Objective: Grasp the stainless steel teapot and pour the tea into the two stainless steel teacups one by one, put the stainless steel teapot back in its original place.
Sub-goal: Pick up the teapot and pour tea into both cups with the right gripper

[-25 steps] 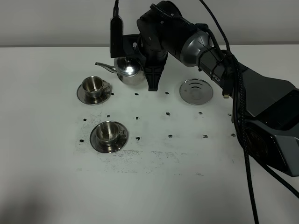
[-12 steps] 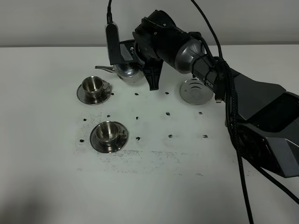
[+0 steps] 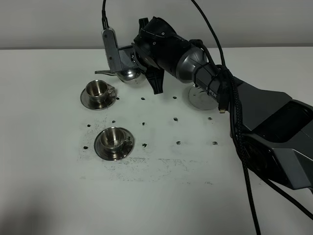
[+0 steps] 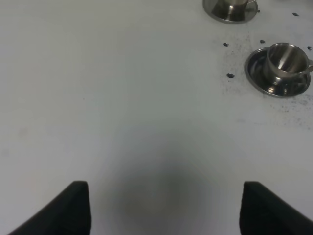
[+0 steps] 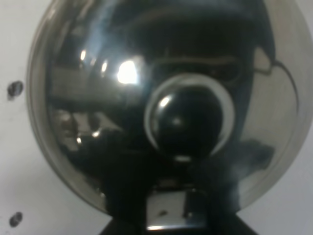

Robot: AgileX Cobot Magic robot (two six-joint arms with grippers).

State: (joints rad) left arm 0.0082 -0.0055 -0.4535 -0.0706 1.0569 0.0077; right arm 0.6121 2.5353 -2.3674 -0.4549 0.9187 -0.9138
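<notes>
My right gripper (image 3: 145,68) is shut on the loop handle of the stainless steel teapot (image 3: 128,73) and holds it above the table at the back. Its thin spout (image 3: 103,72) points left, over the far teacup (image 3: 98,89) on its saucer. The near teacup (image 3: 113,138) stands on its saucer in front. The teapot's domed lid and knob (image 5: 188,120) fill the right wrist view. The teapot's own saucer (image 3: 199,98) lies bare, partly behind the arm. No tea shows. My left gripper (image 4: 166,210) is open and empty, with the near teacup (image 4: 283,61) ahead of it.
The right arm (image 3: 254,107) stretches across the right half of the white table (image 3: 58,186). Small dark specks and smudges dot the tabletop around the cups. The far cup's saucer (image 4: 230,10) shows at the edge of the left wrist view.
The right gripper has carried the teapot left and toward the back, bringing the spout over the far cup. The arm now covers part of the bare saucer.
</notes>
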